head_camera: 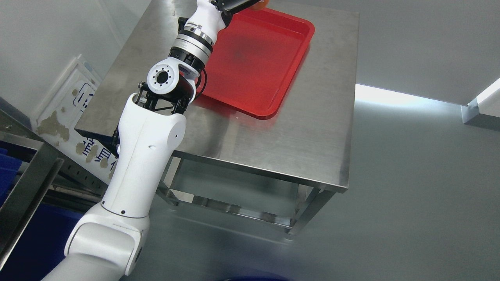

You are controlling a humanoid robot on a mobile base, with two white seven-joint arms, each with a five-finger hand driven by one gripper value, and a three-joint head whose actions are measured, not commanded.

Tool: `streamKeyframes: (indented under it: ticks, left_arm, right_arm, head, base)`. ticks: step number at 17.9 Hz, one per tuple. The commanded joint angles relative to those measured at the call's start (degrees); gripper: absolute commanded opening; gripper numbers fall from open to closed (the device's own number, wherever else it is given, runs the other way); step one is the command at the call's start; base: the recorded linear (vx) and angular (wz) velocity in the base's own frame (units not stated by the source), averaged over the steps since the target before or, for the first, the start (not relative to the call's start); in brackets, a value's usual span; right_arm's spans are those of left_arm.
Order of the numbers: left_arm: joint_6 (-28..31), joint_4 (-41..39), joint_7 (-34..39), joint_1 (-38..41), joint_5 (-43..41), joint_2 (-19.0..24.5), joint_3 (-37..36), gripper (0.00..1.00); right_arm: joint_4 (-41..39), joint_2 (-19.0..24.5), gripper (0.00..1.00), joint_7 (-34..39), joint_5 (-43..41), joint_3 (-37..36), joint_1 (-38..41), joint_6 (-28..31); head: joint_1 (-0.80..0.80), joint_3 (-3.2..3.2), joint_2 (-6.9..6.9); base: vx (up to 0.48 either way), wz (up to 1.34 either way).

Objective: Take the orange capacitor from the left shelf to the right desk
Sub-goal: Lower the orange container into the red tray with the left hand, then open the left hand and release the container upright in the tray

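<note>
Left robot hand (236,4): reaching over the far edge of the tray, mostly cut off by the top edge; grip impossible to tell.
Small orange capacitor (262,4): showing only as an orange sliver beside the hand, above the tray's far rim.
Shallow red plastic tray (269,58): lying on the table.
Brushed stainless-steel table (312,128): carrying the tray.
Blue bins (8,168): sitting at lower left.

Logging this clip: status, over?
Left hand at top edge, over red tray. Orange bit beside it, grip unclear. Tray looks empty. Right arm unseen.
</note>
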Motion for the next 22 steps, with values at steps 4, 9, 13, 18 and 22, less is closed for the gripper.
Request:
streamKeyframes:
  ticks: [4,9,13,18,22]
  left_arm:
    - [-4.1,17.0,0.2,0.0,-4.2,1.0,-8.2,0.04]
    - [-4.1,18.5,0.0,3.2,-4.4,1.0,-9.0,0.05]
    - [-3.8,18.3,0.0,5.3,-5.5,1.0,-8.3,0.2]
    - [-2.8,18.1,-0.1,5.5,-7.0,1.0,-9.0,0.58]
    - [-2.8,17.6,-0.1,4.9,-7.0,1.0,-7.8,0.78]
  right_arm:
    - [-1.0,-1.0,1.0,0.0,0.3,-0.7,1.1,0.1]
    - [-1.0,-1.0,1.0,0.0,0.3,-0.7,1.1,0.1]
    - [-1.0,-1.0,1.0,0.0,0.3,-0.7,1.1,0.1]
    - [-1.0,-1.0,1.0,0.0,0.3,-0.7,1.1,0.1]
    - [-1.0,-1.0,1.0,0.0,0.3,-0.7,1.1,0.1]
  head:
    - [0.0,0.0,0.0]
    - [0.0,0.0,0.0]
    - [0.0,0.0,0.0]
    - [0.0,0.0,0.0]
    - [0.0,0.0,0.0]
  base:
    - [0.134,0.05]
    - [0.052,-0.01]
    - [0.004,0.0]
    - [0.0,0.0]
    - [0.0,0.0]
